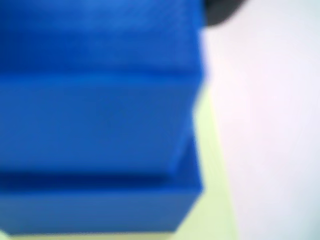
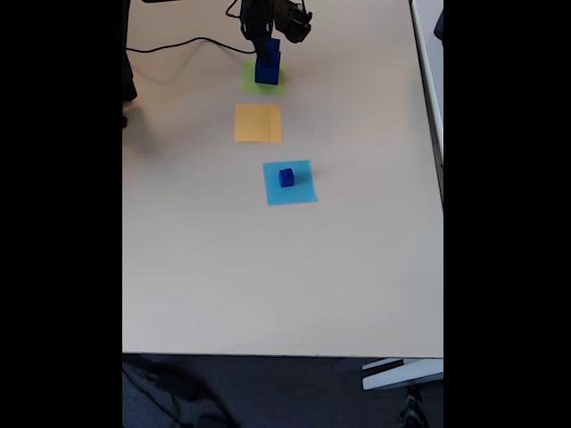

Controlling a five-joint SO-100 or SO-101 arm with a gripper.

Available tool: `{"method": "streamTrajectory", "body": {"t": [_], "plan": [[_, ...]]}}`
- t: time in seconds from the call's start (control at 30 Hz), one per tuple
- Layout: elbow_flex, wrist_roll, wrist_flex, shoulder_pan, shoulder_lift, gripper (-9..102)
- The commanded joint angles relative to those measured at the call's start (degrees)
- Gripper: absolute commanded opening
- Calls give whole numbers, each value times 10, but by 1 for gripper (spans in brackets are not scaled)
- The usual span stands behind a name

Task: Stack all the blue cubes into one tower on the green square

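Blue cubes [image 2: 267,67] stand stacked upright on the green square [image 2: 252,83].

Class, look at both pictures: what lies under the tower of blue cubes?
Under the tower of blue cubes lies the green square, its edges showing around the base in the fixed view and beside the bottom cube in the wrist view. The paper directly beneath the tower is covered.

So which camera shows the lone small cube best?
The fixed view: the small cube sits clearly on the light blue square, apart from the tower. The wrist view gives a blurred close-up of stacked cubes.
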Motion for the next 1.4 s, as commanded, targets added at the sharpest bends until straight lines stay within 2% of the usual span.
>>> {"method": "streamTrajectory", "body": {"t": [0.0,0.13,0.5,0.7,0.87,1.13,1.37], "plan": [[-32,4,-4,-4,2,25],[-48,4,-3,-7,-8,30],[-66,-11,13,-2,-9,34],[-181,-25,63,-2,-46,36],[-292,-59,56,5,-82,35],[-350,-221,-85,41,-82,34],[-298,-365,-171,89,-18,34]]}}
